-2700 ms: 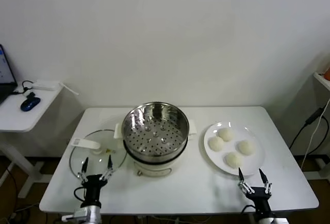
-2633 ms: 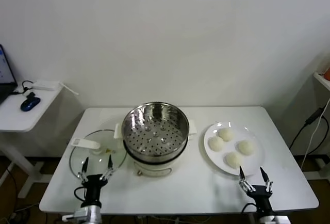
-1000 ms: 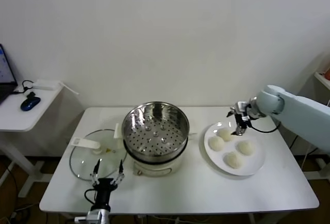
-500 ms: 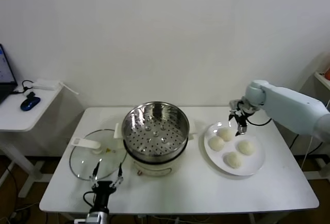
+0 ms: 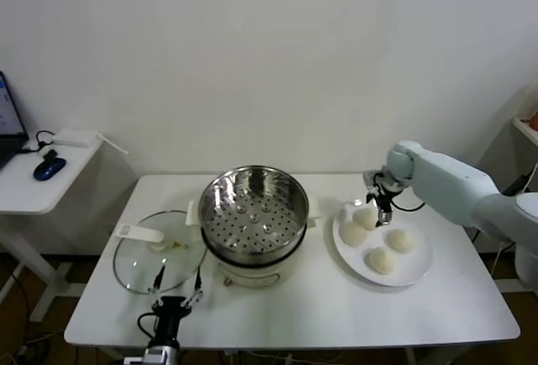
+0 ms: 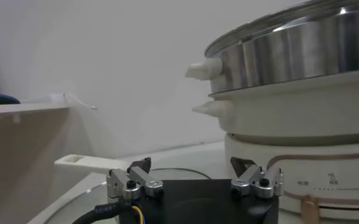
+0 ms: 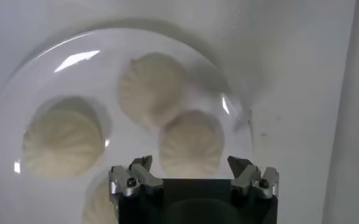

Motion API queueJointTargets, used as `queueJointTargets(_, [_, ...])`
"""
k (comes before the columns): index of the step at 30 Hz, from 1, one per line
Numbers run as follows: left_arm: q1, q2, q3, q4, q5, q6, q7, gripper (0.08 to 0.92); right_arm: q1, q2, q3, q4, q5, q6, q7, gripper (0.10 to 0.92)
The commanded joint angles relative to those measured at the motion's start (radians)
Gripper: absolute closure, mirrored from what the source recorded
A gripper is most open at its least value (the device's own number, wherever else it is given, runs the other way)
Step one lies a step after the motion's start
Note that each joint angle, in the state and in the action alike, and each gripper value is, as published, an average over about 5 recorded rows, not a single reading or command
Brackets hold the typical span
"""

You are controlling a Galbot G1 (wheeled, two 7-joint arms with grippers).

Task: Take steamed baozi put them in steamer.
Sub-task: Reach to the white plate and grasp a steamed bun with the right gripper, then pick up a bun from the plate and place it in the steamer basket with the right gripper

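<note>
Far left: side table (image 5: 38,188) with mouse (image 5: 44,168), laptop edge (image 5: 7,125) cut off by frame.

On main table (image 5: 286,314), left part: glass lid (image 5: 155,256) lying flat, white handle (image 5: 137,233) pointing left, just beside steamer.

Left gripper (image 5: 178,285) parked low at near table edge, in front of lid, jaws spread wide, holding nothing. Same in left wrist view: left gripper (image 6: 194,176) fingers apart, lid handle (image 6: 81,162) and steamer wall (image 6: 301,61) ahead.

Centre: steamer (image 5: 252,214), lid off, perforated tray (image 5: 250,224) visible inside, no baozi on it. White base (image 5: 249,274) below.

Right: white plate (image 5: 412,271) close beside steamer, all four baozi on it. Rear baozi (image 5: 365,217), left baozi (image 5: 352,234), right baozi (image 5: 400,240), front baozi (image 5: 380,260).

Right gripper (image 5: 377,194) reaching in from right, hovering above rear baozi, pointing down. Jaws wide, nothing between them. Right wrist view: right gripper (image 7: 191,173) straddling one baozi (image 7: 190,143) from above, not touching; three more in view around it on plate (image 7: 21,91), one at frame edge cut off by gripper body.
</note>
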Motion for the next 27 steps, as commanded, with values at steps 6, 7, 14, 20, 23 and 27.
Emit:
queueJointTargets(6, [-0.002, -0.002, -0.001, 0.004, 0.014, -0.003, -0.001, 0.177, -0.040, 0.048, 0.056, -0.091, -0.036, -0.004, 0.013, 0.203])
queueJointTargets(7, [-0.002, -0.002, -0.002, 0.004, 0.014, -0.003, -0.001, 0.177, -0.041, 0.050, 0.059, -0.095, -0.040, -0.004, 0.014, 0.203])
queueJointTargets(14, [-0.002, -0.002, -0.002, 0.002, 0.015, -0.004, -0.001, 0.177, -0.036, 0.053, 0.060, -0.090, -0.043, -0.009, 0.009, 0.311])
queueJointTargets(20, [0.000, -0.002, -0.003, 0.001, 0.020, -0.006, -0.002, 0.177, -0.022, 0.049, 0.049, -0.074, -0.030, -0.013, -0.001, 0.370])
queueJointTargets(23, [0.002, -0.002, -0.003, -0.001, 0.022, -0.007, -0.002, 0.177, 0.000, 0.040, 0.031, -0.048, -0.018, -0.014, -0.003, 0.372])
queueJointTargets(27, [0.005, 0.000, -0.003, -0.003, 0.024, -0.007, -0.003, 0.177, 0.103, 0.001, -0.065, 0.060, 0.030, -0.012, -0.013, 0.372])
